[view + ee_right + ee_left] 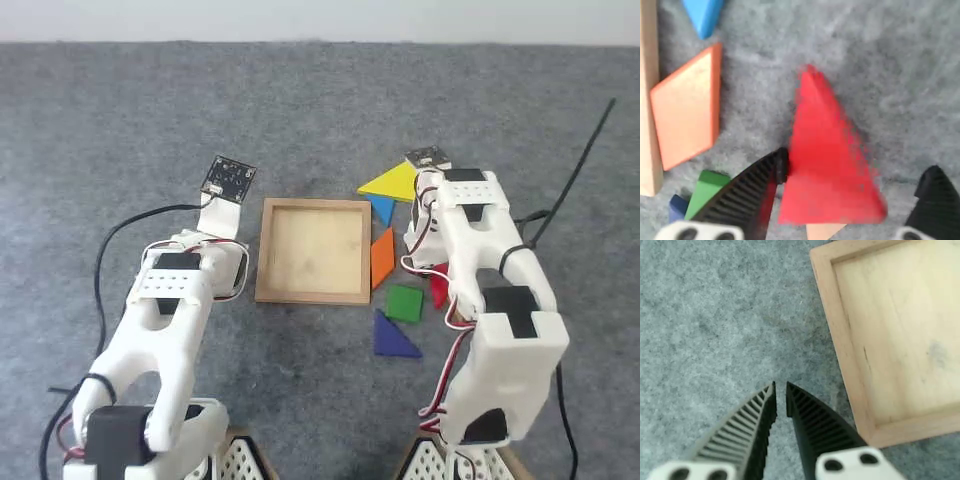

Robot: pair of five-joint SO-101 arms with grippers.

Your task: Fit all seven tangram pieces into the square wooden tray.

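Nearest of all, the two arms rise from the table's near edge, the left arm [160, 330] and the right arm [500, 320], both stretched out over grey carpet [120, 110]. Back toward the right arm's base from its gripper lies a dark blue triangle [393, 337]. A green square [404, 302] follows, just behind the gripper's tray-side finger.

The right gripper [858, 165] is spread wide and straddles a red triangle [827, 165]. One finger is right against the triangle's long edge and the other stands apart from it. A pale tan piece [824, 231] peeks out at the red triangle's broad end, on the base side.

The left gripper [780, 386] hangs low over the carpet, its fingers drawn almost together with only a slim gap and nothing between them. The rim of the square wooden tray [264, 250] runs just beside it, on the side toward the other arm.

Between the right gripper and the tray, an orange parallelogram [687, 105] lies just beside the rim. Beyond that gripper sits a blue triangle [702, 15], and farther out a yellow triangle [393, 182] lies close against it.
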